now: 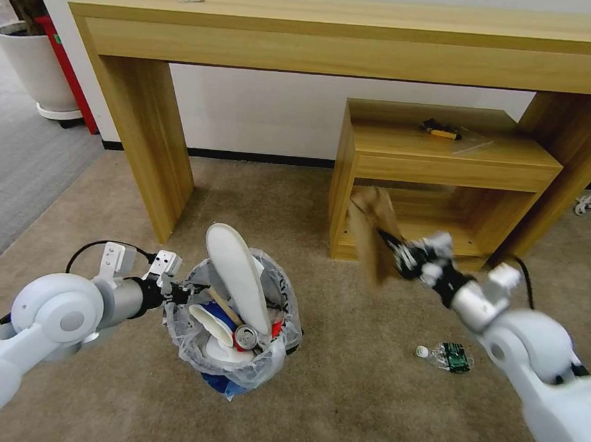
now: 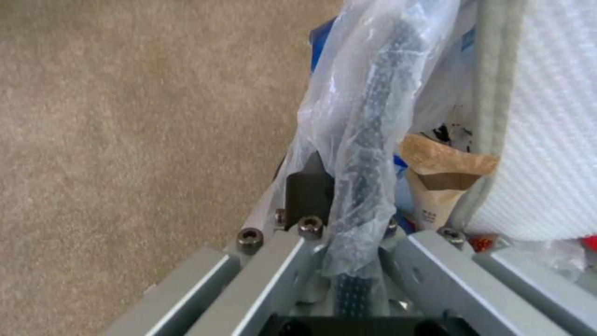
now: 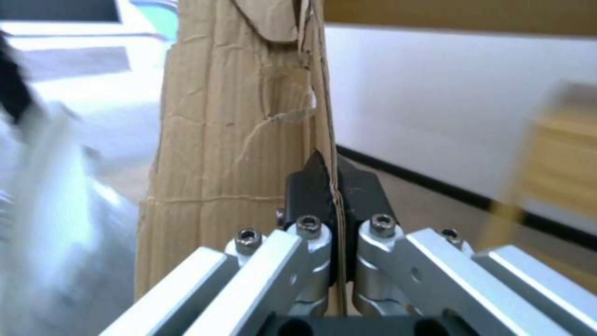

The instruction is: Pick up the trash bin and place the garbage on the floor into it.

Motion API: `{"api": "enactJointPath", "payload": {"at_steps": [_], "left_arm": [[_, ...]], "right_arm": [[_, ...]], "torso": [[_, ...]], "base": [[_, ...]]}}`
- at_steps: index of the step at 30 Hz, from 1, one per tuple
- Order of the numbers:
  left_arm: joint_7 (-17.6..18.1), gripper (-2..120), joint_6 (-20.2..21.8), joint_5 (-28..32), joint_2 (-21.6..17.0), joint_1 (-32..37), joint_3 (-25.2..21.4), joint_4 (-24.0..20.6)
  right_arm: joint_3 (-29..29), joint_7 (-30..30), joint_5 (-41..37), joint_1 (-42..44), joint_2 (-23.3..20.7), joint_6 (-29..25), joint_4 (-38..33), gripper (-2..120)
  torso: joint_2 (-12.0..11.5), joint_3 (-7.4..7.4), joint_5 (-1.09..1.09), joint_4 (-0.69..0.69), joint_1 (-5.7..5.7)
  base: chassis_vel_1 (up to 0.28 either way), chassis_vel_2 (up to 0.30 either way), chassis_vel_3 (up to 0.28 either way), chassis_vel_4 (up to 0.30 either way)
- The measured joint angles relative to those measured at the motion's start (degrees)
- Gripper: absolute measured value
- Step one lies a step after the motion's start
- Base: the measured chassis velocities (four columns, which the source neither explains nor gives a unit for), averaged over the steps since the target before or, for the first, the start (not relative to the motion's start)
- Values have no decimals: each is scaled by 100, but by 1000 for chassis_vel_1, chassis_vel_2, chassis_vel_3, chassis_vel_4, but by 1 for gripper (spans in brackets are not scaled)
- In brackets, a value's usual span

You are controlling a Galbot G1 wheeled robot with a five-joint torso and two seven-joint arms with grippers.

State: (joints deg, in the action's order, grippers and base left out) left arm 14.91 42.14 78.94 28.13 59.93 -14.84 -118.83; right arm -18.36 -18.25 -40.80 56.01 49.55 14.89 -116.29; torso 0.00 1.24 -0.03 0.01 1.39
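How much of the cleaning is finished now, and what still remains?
Mostly done: the bin, held at its rim by the left tool, already holds an insole, cups and a can. In hand: the right tool grips a cardboard piece. Left: one bottle on the carpet.

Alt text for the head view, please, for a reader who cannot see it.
The right gripper holds a cardboard piece in the air beside the full trash bin, whose rim the left gripper grips. A bottle lies on the tan carpet by wooden tables.
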Motion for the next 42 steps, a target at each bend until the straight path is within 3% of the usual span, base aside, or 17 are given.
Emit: {"api": "enactJointPath", "payload": {"at_steps": [2,7,8,10,16,23,34,42], "left_arm": [[-13,0,0,10,23,-232,293,132],[-14,0,0,35,120,-584,666,301],[32,0,0,100,232,-966,997,456],[119,0,-1,210,310,-1235,1217,530],[221,0,-1,431,285,-1349,1302,527],[137,0,0,443,167,-1243,1175,521],[33,0,0,435,116,-1230,1088,504],[-28,0,-1,413,43,-941,800,457]], "right_arm": [[653,0,-265,-579,70,2,56,0],[1270,-4,-402,-1161,198,-17,210,0],[1764,-8,-434,-1584,354,-74,380,0],[2185,-17,-402,-1856,523,-107,558,0],[2744,-158,38,-1946,739,-179,830,0],[2981,-396,693,-1752,734,-362,991,0],[3172,-406,1011,-1537,661,-376,988,1],[3103,-161,1048,-1430,587,-324,853,28]], "torso": [[0,1,2,-1,0],[0,1,-2,0,1],[0,1,0,0,0],[0,1,-1,-2,0],[0,1,0,-1,0],[0,0,1,-1,0],[0,0,1,-1,0],[0,0,1,-2,0]], "base": [[0,0,0,0],[0,0,0,0],[0,0,0,0],[0,0,0,0],[0,0,0,0],[0,0,0,0],[0,0,0,0],[0,0,0,0]]}}
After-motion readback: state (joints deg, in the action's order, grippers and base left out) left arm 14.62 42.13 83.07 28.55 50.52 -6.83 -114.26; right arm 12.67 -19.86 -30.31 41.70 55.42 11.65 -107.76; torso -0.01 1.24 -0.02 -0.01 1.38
